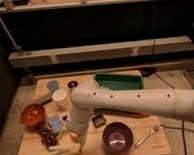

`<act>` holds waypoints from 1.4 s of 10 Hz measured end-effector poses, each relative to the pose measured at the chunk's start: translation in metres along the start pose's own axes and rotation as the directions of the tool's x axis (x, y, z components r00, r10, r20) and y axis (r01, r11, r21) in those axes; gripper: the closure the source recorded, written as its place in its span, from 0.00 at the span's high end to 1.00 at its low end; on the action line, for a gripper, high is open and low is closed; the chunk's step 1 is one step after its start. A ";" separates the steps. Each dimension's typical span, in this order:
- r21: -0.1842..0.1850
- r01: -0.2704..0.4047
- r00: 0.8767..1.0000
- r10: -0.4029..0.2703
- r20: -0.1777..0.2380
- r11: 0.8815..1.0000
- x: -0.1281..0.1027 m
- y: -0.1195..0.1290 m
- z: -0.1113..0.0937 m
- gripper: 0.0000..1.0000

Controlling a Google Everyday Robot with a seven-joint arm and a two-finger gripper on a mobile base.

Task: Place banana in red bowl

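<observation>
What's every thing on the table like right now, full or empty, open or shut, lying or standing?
banana: lying flat on the table, outside both bowls.
gripper: open, pointing down close by one end of the banana.
red bowl: upright, looks empty.
purple bowl: upright, looks empty.
white cup: standing upright.
green tray: looks empty.
fork: lying flat.

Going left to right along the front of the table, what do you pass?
First the red bowl, then the banana, the gripper just above the banana's right end, the purple bowl, the fork.
</observation>
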 end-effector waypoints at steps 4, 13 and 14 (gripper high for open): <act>-0.048 -0.031 0.999 0.030 -0.010 0.998 0.013 -0.003 0.062 0.65; -0.148 -0.138 0.982 0.115 -0.152 0.979 0.008 0.005 0.141 0.34; -0.148 -0.137 0.981 0.113 -0.157 0.980 0.008 0.006 0.149 0.26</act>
